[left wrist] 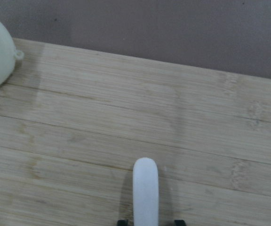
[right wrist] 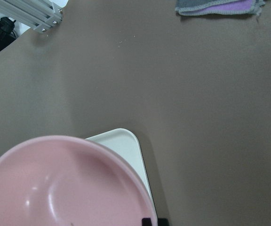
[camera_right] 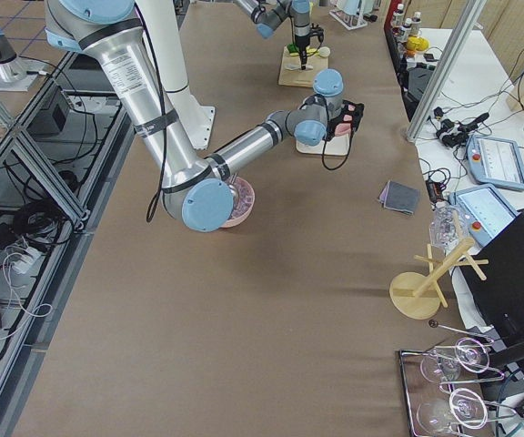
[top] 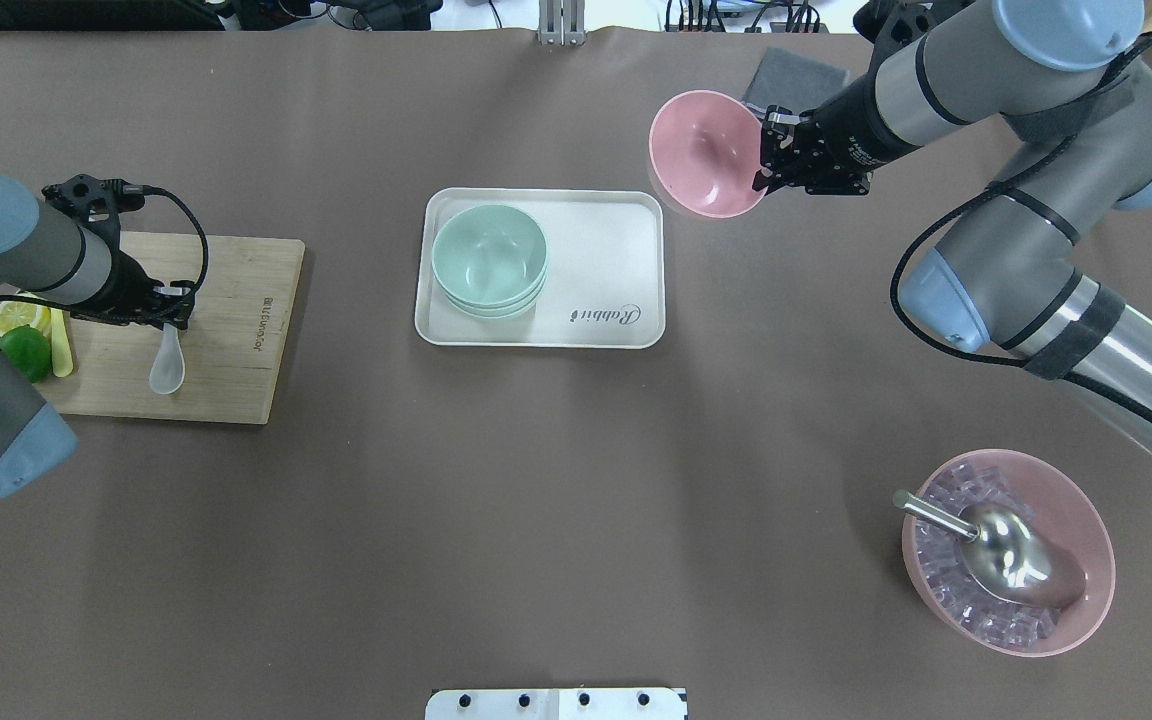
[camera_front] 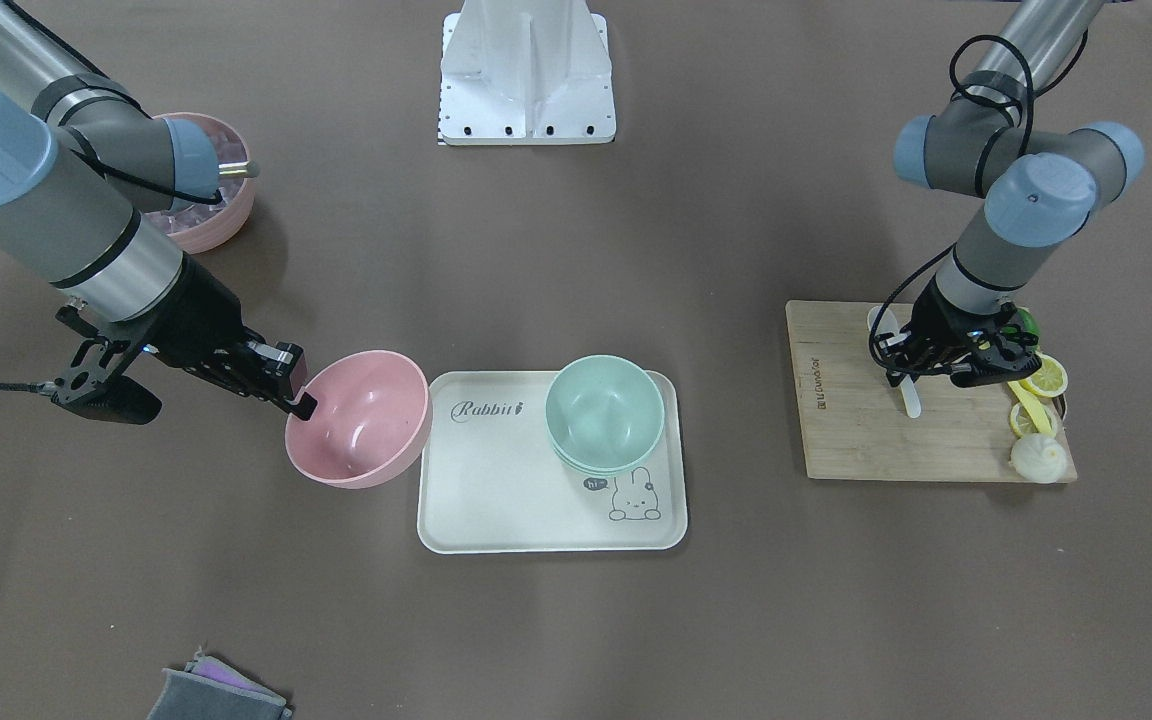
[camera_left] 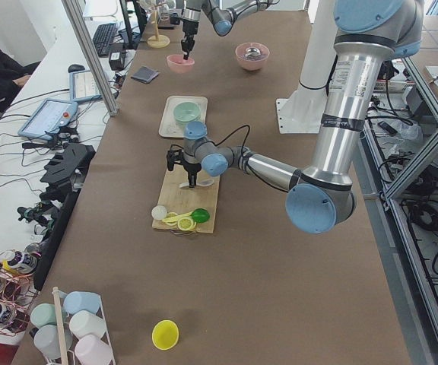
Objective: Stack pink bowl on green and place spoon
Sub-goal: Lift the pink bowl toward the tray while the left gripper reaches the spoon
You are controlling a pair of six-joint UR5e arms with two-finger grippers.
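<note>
My right gripper (camera_front: 301, 400) is shut on the rim of the pink bowl (camera_front: 361, 420) and holds it tilted above the table, just beside the white tray (camera_front: 496, 500). In the overhead view the pink bowl (top: 706, 150) hangs off the tray's far right corner. Stacked green bowls (top: 489, 255) sit on the tray's left part. My left gripper (top: 173, 320) is down on the wooden cutting board (top: 236, 330), its fingers closing around the handle of the white spoon (top: 166, 365), which lies on the board. The left wrist view shows the spoon's handle (left wrist: 146, 188) between the fingertips.
A pink bowl of ice cubes with a metal scoop (top: 1011, 560) stands at the near right. A lime (top: 26, 352), lemon pieces (camera_front: 1044, 378) and a white bun (camera_front: 1036, 458) lie on the board's outer end. A grey cloth (top: 794, 72) lies at the far right.
</note>
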